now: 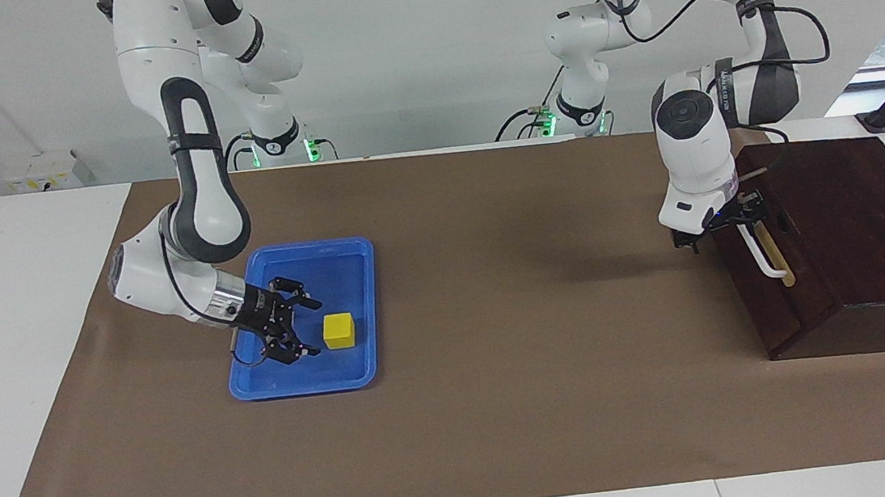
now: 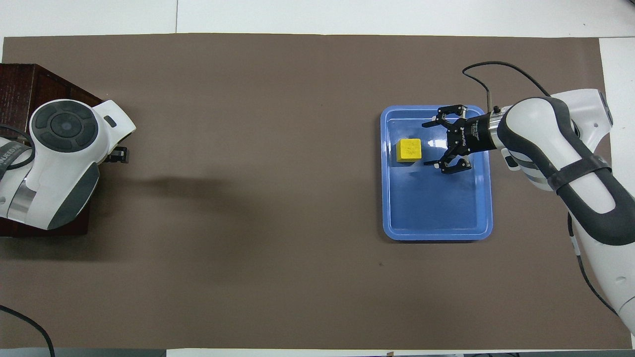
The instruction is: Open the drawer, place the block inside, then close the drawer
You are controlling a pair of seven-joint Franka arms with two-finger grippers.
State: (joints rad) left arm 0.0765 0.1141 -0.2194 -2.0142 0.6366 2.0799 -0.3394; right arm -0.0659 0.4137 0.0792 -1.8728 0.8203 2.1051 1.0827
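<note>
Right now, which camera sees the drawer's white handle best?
The facing view: the white handle shows along the drawer front. In the overhead view the left arm hides the handle; only a corner of the box shows.

Robotics lab, two bench-mounted arms [image 1: 193, 183], bare walls

A blue tray [image 1: 305, 383] lies on a brown mat [image 1: 506, 405] toward the right arm's end of the table [image 1: 31, 361], its long sides running away from the robots. The mat covers most of the white tabletop, leaving bare strips along the edges.
</note>
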